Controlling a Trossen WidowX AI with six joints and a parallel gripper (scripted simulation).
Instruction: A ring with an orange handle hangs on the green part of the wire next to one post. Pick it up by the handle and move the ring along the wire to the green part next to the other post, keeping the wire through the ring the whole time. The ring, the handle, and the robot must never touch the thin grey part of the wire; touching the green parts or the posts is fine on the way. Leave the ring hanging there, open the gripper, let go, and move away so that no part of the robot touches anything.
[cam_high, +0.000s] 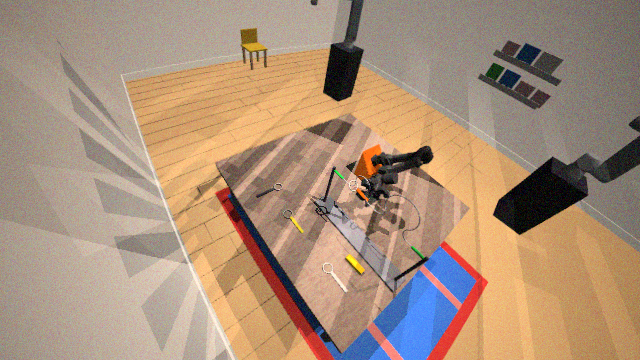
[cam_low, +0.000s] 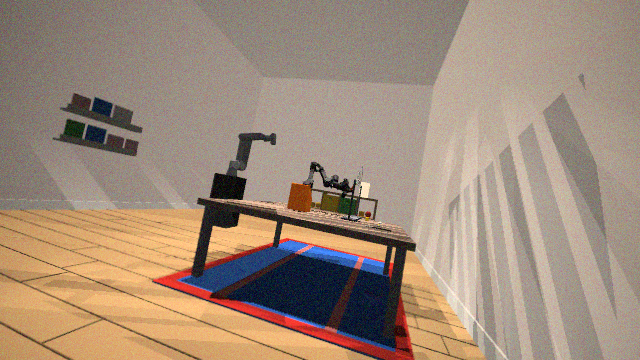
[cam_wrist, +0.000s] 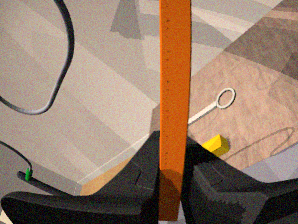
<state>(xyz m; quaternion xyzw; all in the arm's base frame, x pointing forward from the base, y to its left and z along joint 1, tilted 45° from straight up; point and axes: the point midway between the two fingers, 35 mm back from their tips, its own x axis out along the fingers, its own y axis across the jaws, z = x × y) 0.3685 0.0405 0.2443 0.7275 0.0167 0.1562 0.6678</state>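
Observation:
The ring (cam_high: 353, 185) is just past the inner end of the green part (cam_high: 339, 174) by the left post (cam_high: 329, 185) in the top view. It appears to be around the thin grey wire (cam_high: 418, 212) (cam_wrist: 71, 47); whether they touch is too small to tell. My gripper (cam_wrist: 166, 138) is shut on the orange handle (cam_high: 362, 195) (cam_wrist: 175, 75), which points up the wrist view; the ring is outside that view. The other green part (cam_high: 418, 252) (cam_wrist: 28, 174) is by the other post (cam_high: 411, 269), well away from the ring. The wire bends in several curves between them.
A grey base strip (cam_high: 367, 248) joins the posts. An orange block (cam_high: 369, 159) (cam_low: 300, 197) stands beside the arm. A yellow block (cam_high: 355, 264) (cam_wrist: 217, 145), a white ring tool (cam_high: 338, 281) (cam_wrist: 204, 114), a yellow-handled one (cam_high: 297, 224) and a dark one (cam_high: 266, 192) lie on the table.

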